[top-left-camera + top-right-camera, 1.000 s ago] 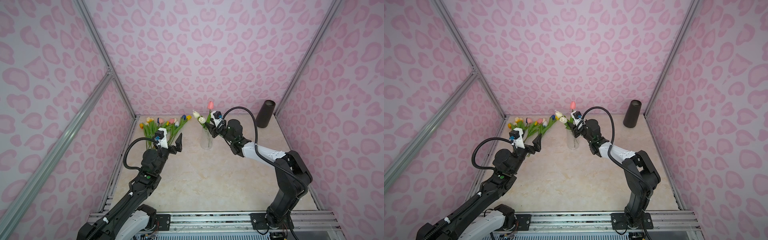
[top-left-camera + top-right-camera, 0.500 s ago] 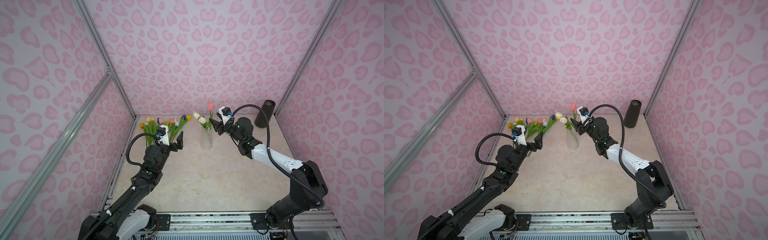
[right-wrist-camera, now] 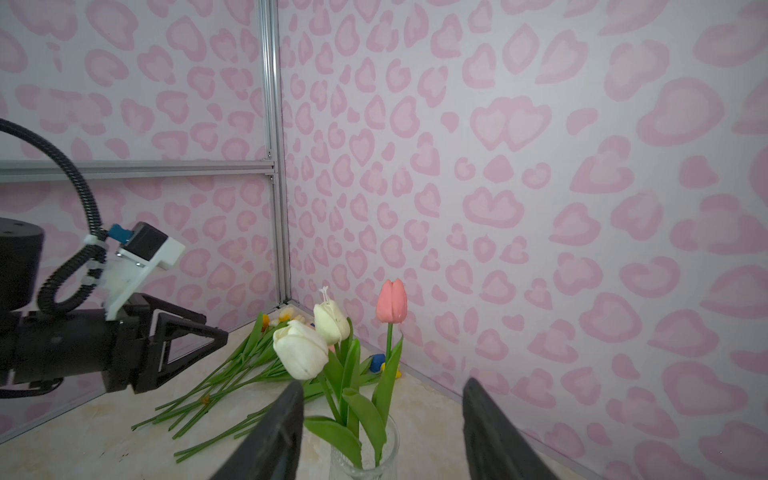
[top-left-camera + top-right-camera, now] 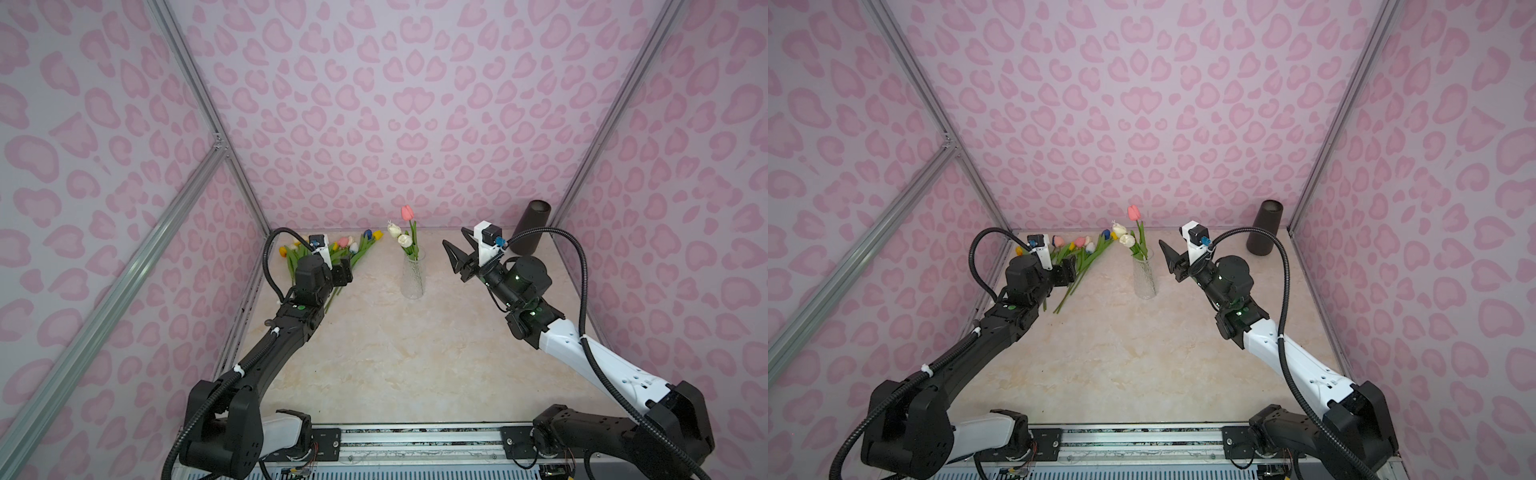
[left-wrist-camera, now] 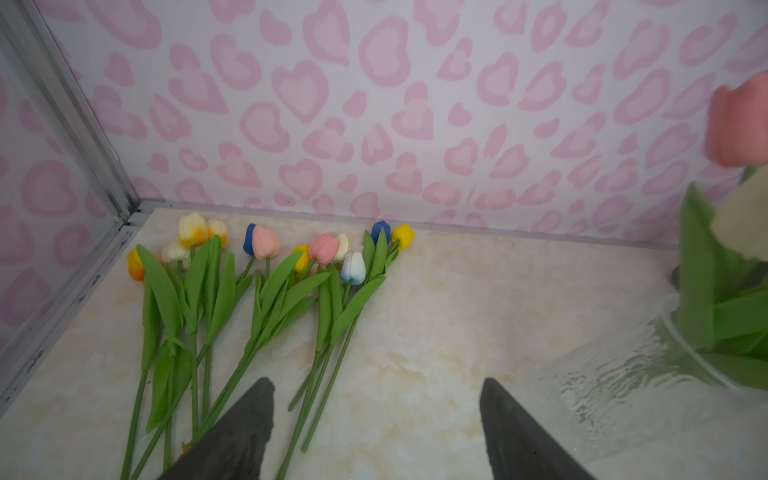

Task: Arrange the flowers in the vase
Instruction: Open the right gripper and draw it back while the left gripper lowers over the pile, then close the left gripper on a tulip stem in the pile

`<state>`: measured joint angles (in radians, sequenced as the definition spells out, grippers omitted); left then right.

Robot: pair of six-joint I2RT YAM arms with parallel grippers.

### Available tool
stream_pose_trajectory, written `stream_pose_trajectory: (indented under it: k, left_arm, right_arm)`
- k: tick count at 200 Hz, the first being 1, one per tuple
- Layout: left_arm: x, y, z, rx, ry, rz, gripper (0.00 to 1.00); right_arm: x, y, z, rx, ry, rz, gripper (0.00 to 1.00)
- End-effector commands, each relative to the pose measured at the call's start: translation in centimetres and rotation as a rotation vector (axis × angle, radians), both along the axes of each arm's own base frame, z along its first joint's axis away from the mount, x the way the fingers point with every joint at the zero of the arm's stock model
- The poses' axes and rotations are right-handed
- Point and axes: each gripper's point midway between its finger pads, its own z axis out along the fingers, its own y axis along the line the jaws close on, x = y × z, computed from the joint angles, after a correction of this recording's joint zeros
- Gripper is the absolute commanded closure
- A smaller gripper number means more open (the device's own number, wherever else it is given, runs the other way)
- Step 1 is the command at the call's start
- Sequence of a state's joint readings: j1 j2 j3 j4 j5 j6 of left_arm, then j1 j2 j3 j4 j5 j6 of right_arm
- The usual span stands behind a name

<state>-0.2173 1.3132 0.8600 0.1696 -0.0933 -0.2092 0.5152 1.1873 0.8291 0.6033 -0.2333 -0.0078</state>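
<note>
Nearest, both arms reach in from the near edge of the bench [image 4: 395, 353]. The left claw [image 5: 376, 382] is released and empty, raised near the loose flowers [image 5: 266, 286]. No finger touches a stem. The right claw [image 3: 381, 384] is also released and holds nothing. It is raised to the right of the vase [image 4: 413, 276], apart from it. The clear vase stands upright near the middle of the far edge. It holds 3 flowers: 2 cream tulips [image 4: 404, 240] and 1 taller pink tulip [image 4: 407, 212]. Roughly 12 more flowers lie flat in the far left corner, heads toward the far edge. A black cylinder [image 4: 532, 228] stands in the far right corner.
</note>
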Motion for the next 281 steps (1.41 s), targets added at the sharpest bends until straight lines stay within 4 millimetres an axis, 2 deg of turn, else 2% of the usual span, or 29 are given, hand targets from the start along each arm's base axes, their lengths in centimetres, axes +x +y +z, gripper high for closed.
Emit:
stream_pose_trajectory:
  k: [1,32,65,86,89,92,103,148,161,164,169,191,221,263,281]
  left_arm:
    - [-0.7,1.5,-4.9,0.051,0.22,0.039,0.22]
    - [0.1,2.7,-9.0,0.106,0.444,0.027,0.23]
    - [1.9,2.7,-12.5,0.179,0.601,-0.004,0.33]
    - [3.0,2.7,-14.1,0.222,0.678,-0.02,0.44]
    - [2.8,2.7,-14.8,0.228,0.7,-0.025,0.47]
    - [3.5,2.6,-14.2,0.23,0.687,-0.03,0.51]
    - [4.0,2.5,-14.7,0.244,0.702,-0.042,0.6]
    - [5.2,3.0,-17.5,0.307,0.779,-0.054,0.61]
    - [5.3,2.7,-18.4,0.303,0.809,-0.072,0.63]
    - [5.3,2.7,-18.6,0.302,0.814,-0.073,0.67]
    - [5.4,2.7,-18.8,0.301,0.819,-0.076,0.69]
    - [5.9,2.4,-19.6,0.294,0.826,-0.084,0.72]
    - [6.4,2.4,-20.3,0.301,0.846,-0.086,0.73]
    - [6.4,2.5,-20.9,0.302,0.852,-0.075,0.89]
    - [6.1,2.4,-20.5,0.292,0.849,-0.079,0.96]
  right_arm:
    - [-2.3,-0.5,-0.3,0.093,-0.065,0.025,0.41]
    - [-4.5,-0.1,-3.5,0.065,-0.071,-0.003,0.42]
    - [-5.4,0.9,-5.9,0.047,-0.081,0.018,0.43]
    - [-5.4,1.8,-7.2,0.035,-0.059,0.044,0.43]
    - [-5.5,2.1,-7.6,0.03,-0.055,0.051,0.43]
    - [-5.5,2.3,-7.9,0.026,-0.053,0.057,0.44]
    - [-5.9,2.9,-8.8,0.012,-0.058,0.076,0.44]
    - [-7.3,4.2,-12.5,-0.005,-0.044,0.101,0.44]
    - [-7.5,4.7,-12.8,-0.003,-0.045,0.112,0.44]
    - [-7.5,4.8,-12.8,-0.005,-0.043,0.116,0.44]
    - [-7.6,5.0,-12.9,-0.008,-0.043,0.12,0.44]
    - [-7.8,5.6,-13.2,-0.021,-0.038,0.134,0.44]
    - [-7.7,5.3,-13.3,-0.037,-0.045,0.115,0.44]
    - [-7.6,4.7,-12.9,-0.056,-0.063,0.083,0.43]
    - [-7.6,4.7,-13.0,-0.065,-0.059,0.081,0.43]
